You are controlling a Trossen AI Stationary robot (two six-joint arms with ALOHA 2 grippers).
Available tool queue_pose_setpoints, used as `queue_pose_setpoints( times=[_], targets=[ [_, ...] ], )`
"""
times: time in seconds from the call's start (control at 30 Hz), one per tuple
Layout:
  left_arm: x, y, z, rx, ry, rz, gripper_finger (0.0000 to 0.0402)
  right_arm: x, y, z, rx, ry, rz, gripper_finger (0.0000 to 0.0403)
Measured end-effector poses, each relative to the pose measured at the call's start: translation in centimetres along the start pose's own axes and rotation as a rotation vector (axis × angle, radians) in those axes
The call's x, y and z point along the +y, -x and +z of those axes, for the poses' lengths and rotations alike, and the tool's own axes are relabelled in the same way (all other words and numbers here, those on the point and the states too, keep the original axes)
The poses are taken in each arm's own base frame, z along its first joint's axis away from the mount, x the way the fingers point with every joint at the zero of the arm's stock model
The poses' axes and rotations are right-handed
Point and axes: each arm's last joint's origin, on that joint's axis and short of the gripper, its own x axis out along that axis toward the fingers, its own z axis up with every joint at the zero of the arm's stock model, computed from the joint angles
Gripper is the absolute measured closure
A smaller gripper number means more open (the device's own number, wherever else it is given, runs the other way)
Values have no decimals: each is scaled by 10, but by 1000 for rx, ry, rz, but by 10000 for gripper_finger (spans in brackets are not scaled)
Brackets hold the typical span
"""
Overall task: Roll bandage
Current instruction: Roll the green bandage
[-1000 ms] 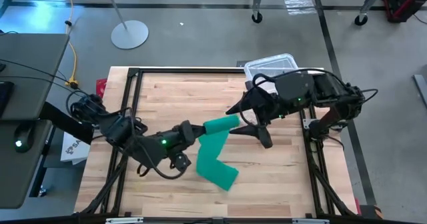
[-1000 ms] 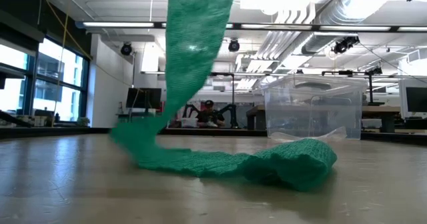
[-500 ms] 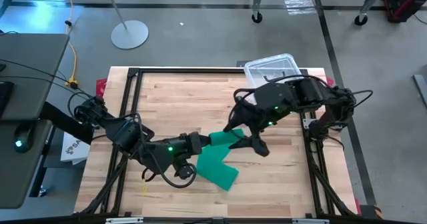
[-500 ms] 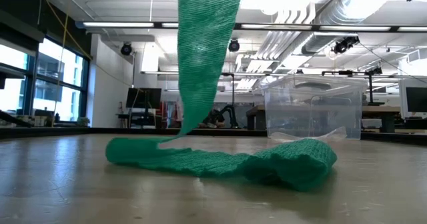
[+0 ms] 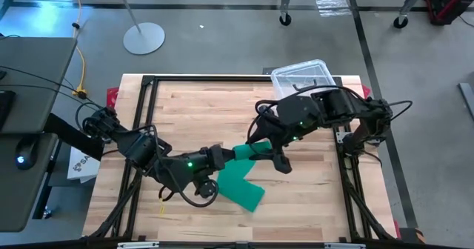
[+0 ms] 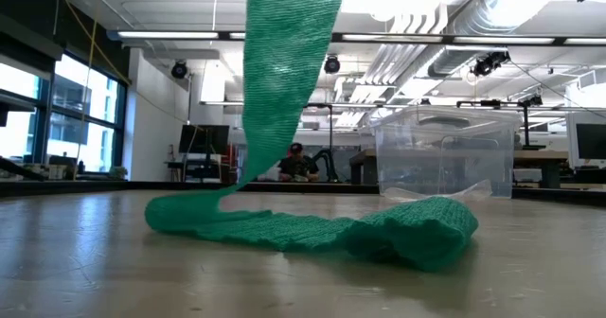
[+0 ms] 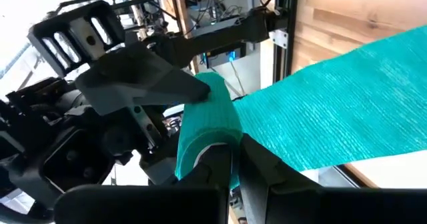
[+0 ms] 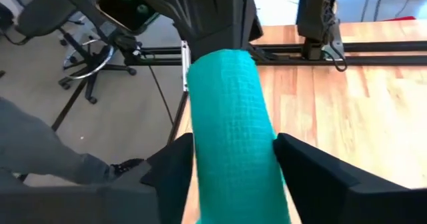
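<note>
The green bandage is partly wound into a roll (image 5: 248,153) held in the air above the middle of the table. Its loose strip (image 6: 284,91) hangs from the roll and lies crumpled on the wood (image 5: 241,188), its far end folded over (image 6: 426,231). My left gripper (image 5: 226,155) comes from the table's left and is shut on one end of the roll. My right gripper (image 5: 268,153) comes from the right, with one finger on each side of the roll's other end (image 8: 230,117). My left gripper pinches the roll's end (image 7: 200,151) between its shut fingers, and green fabric shows in the narrow gap between them. The roll sticks out ahead of the fingers, lifted clear of the table, with the strip (image 7: 347,111) running off its side. My right gripper has the roll's round wall (image 8: 200,144) between its two fingers (image 8: 300,164), near the roll's free end. The fingers slant down from the table's right and lie along the roll, one against each side. The roll stays clear of the table.
A clear plastic box (image 5: 300,75) stands at the table's far right, behind my right arm, and shows in the low view (image 6: 445,157) too. A black frame rail (image 5: 148,115) runs round the wooden top. Bare wood lies at the far left and near right.
My right gripper has come down toward the table's near edge and left, onto the roll, and the gap between its fingers has narrowed round the roll. The roll has sunk a little toward the near edge. The strip's bend on the table has slid slightly.
</note>
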Motion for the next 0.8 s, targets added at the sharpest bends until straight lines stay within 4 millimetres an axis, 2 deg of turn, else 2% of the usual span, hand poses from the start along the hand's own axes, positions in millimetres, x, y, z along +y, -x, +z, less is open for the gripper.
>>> queue_pose_setpoints(
  times=[0.33,0.57,0.8],
  targets=[
    [3,1,0,-16,254,20,386,3,1,-1,-4,57,-34,307],
    [6,10,-9,-87,667,-15,333,9,2,-2,-21,108,-124,316],
    [3,25,-25,-61,953,-77,308,13,2,-2,-28,130,-195,317]
  ],
)
